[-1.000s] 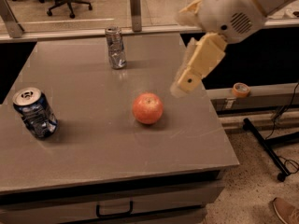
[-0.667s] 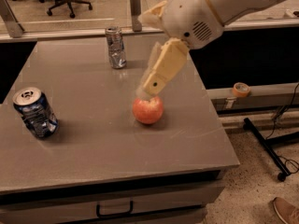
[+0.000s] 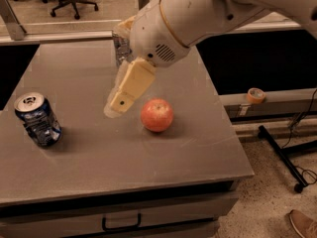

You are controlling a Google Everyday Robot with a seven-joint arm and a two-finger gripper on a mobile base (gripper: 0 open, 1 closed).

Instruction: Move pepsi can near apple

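Pepsi can (image 3: pixel 37 119) stands at the worktop's (image 3: pixel 99 172) left edge, well apart from the jaws. Further right, the gripper (image 3: pixel 120 102) hangs low over mid-worktop, angled down and left — jaws open. Just to its right sits the apple (image 3: pixel 157 114).

On the table (image 3: pixel 198 152), the pepsi can (image 3: pixel 37 119) stands left of the apple (image 3: pixel 157 115), the hand (image 3: pixel 119 105) between them.
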